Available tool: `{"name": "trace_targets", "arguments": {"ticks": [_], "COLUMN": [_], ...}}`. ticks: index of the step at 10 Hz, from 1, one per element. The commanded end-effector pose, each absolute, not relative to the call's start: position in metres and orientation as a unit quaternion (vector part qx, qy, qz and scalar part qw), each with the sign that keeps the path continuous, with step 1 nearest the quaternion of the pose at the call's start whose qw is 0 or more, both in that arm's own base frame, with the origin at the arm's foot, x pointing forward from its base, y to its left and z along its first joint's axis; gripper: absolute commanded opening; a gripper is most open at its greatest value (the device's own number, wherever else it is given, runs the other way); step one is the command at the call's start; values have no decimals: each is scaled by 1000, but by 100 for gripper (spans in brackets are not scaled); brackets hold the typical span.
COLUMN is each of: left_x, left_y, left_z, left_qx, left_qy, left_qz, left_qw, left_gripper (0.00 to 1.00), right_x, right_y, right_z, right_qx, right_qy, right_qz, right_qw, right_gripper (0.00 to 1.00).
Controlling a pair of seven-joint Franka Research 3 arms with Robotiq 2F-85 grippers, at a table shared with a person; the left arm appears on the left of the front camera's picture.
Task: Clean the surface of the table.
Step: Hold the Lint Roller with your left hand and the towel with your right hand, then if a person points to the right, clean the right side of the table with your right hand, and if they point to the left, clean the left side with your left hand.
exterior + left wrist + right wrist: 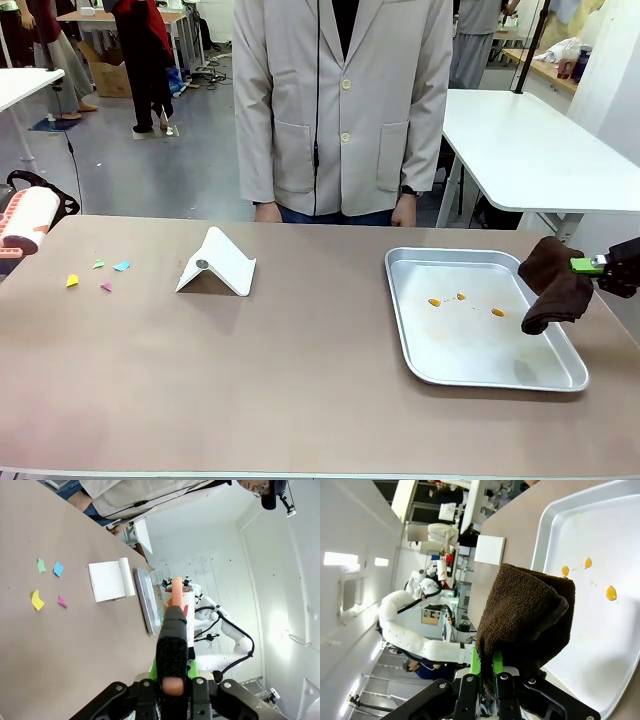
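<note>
Table point(300, 400): matte brown-taupe top, thin pale edge, runs the full width of the front view. Everything below sits on it or hangs over it.

- 1 tray point(404, 312), shiny metal, rectangular with rounded corners, on the right half. 3 small orange spots point(498, 312) inside it.
- 1 cloth point(555, 285), dark brown terry, bunched and hanging over the tray's right rim. Right gripper point(585, 265) is clamped on it.
- 1 white tent-shaped stand point(218, 265) with a round hole, mid-table.
- 4 paper scraps point(72, 281) to its left: yellow, green, blue, pink.
- 1 roller point(30, 222), white drum with a salmon handle, at the far left edge.
- 1 person point(340, 110) in a beige coat at the far side.

The right wrist view adds the cloth's looped pile and green pads pinching its fold. The left wrist view shows the left gripper point(173, 625) closed on the roller's handle, and the tray almost edge-on.
</note>
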State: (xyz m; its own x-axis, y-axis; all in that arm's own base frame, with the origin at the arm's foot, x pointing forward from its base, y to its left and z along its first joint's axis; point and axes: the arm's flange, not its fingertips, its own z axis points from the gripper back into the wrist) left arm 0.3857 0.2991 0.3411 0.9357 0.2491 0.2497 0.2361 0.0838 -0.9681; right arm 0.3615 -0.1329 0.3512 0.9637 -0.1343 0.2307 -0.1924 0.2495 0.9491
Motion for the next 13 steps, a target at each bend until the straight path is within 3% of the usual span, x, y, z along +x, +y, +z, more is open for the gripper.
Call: {"name": "trace_targets", "arguments": {"ticks": [1, 13], "left_x": [383, 383], "left_y": [297, 297], "left_z": [342, 342], "left_qx": [-679, -679], "left_qy": [-185, -185], "left_qz": [-3, -3], "left_qw": [711, 711], "left_gripper": [0, 0], "right_x": [361, 361], "right_y": [-134, -134], "right_z": [355, 355], "right_qx": [608, 608], "right_qy": [-135, -135], "right_qz": [21, 21], "right_qw": [782, 782], "right_gripper": [0, 0]}}
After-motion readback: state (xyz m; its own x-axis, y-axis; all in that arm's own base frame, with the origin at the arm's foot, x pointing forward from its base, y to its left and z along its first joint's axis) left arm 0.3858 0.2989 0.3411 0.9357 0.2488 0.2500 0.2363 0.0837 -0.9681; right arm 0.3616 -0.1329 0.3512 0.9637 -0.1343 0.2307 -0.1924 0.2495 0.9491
